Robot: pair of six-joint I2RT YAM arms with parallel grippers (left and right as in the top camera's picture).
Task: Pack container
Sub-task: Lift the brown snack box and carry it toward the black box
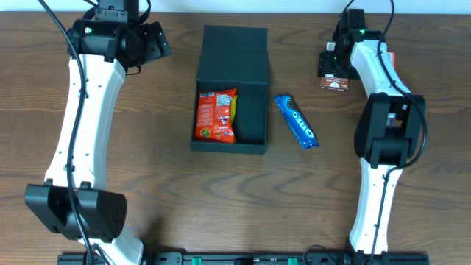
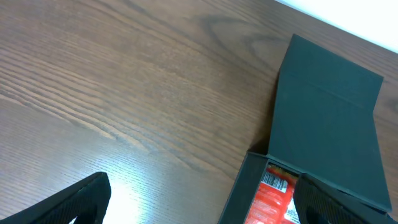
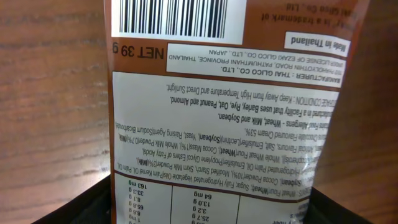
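- My left pincer (image 2: 202, 193) hangs at the far left of the table, near the container's lid. Its jaws are spread wide with nothing between them.
- The table (image 1: 147, 147) is brown wood-grain laminate, smooth with a soft sheen. In my left wrist view a pale strip (image 2: 348, 15) shows beyond its far edge.
- The container (image 1: 250, 121) sits at the middle of the table, between my two arms. It is a matte black cardboard box, shallow and roughly square, and it is open.
- Its lid (image 1: 235, 48) is a flat hinged flap, folded back and lying on the table behind the box.
- A red snack packet (image 1: 215, 115) lies flat in the left half of the container, lengthwise along the left wall. It is glossy, with a yellow edge on its right side. The right half of the box shows only the black floor.
- A blue Oreo packet (image 1: 296, 121) lies on the table just right of the container, slanted and apart from its wall. It is long, narrow and shiny.
- My right pincer (image 3: 205, 211) is low at the far right of the table, directly over a brown Glico packet (image 3: 236, 93).
- That packet lies back side up between my fingers (image 3: 351, 208), showing a barcode and white ingredient panels. I cannot tell whether the jaws press on it or only flank it.
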